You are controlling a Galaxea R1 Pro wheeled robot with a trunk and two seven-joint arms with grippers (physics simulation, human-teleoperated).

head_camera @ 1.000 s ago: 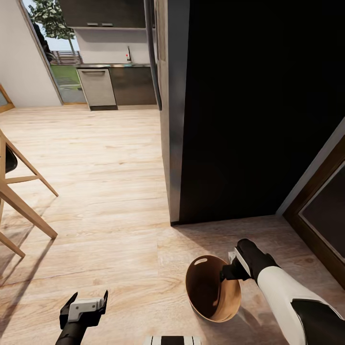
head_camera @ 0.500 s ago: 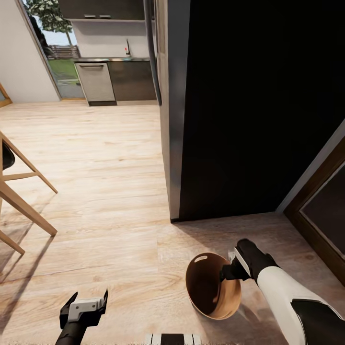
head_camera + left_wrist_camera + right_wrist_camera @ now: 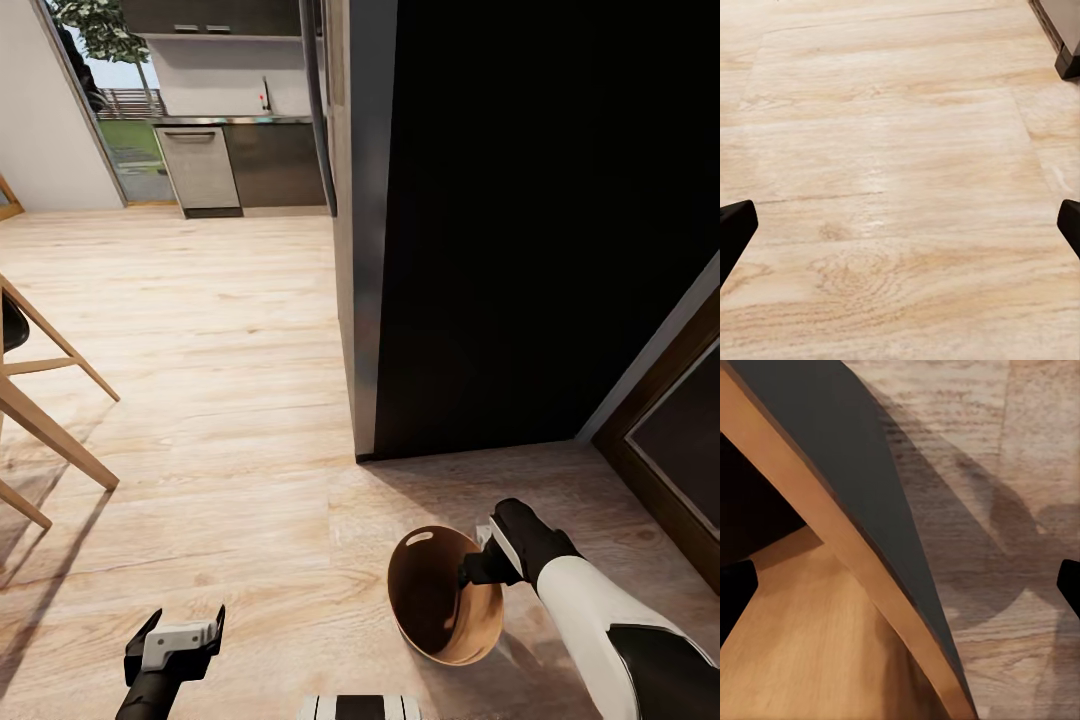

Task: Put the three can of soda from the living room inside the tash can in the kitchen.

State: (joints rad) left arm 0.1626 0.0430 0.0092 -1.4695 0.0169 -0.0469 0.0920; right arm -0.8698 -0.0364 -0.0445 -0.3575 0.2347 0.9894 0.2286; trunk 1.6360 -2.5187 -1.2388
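Two claws sit low in my head view. My left gripper [image 3: 175, 640] hangs spread wide over bare wood floor [image 3: 220, 420], holding nothing; its wrist camera sees only planks between the finger tips. My right gripper [image 3: 480, 565] is spread open at the rim of the tash can [image 3: 440, 600], which tilts so its brown inside faces me, empty as far as I can see.

Beyond the bin stands a tall dark cabinet block [image 3: 520, 230], and to my left a wooden chair leg [image 3: 55, 440]. Farthest off is the kitchen with its steel dishwasher [image 3: 198, 170].

Since a second ago that far wall has slid slightly, so my base is creeping; the bin, not held, has shifted slightly with the floor. No soda cans show yet.
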